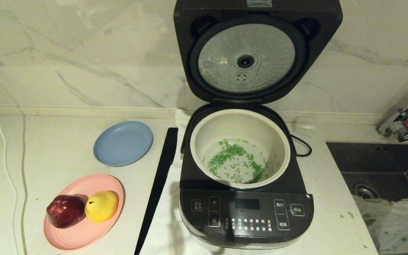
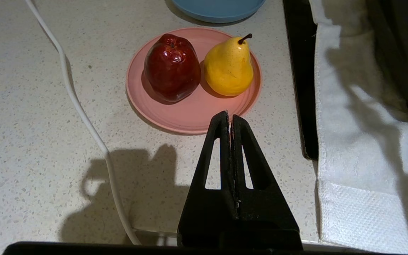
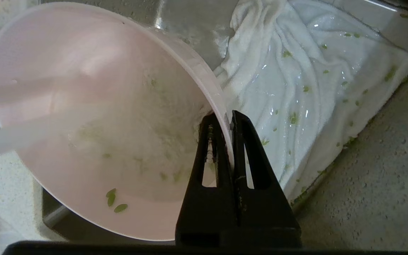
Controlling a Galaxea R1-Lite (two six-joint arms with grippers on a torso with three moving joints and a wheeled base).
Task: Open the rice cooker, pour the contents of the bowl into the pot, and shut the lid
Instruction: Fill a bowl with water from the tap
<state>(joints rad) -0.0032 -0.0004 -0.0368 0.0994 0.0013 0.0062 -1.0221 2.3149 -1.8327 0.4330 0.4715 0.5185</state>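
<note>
Standing open, lid top cropped, bowl unseen overhead

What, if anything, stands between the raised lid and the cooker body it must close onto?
Nothing visible does. The lid stands upright on its hinge, and the pot, holding the green grains, sits inside the rice cooker with its rim clear. The right hand holds the bowl over the sink's cloth, outside the head view.
</note>
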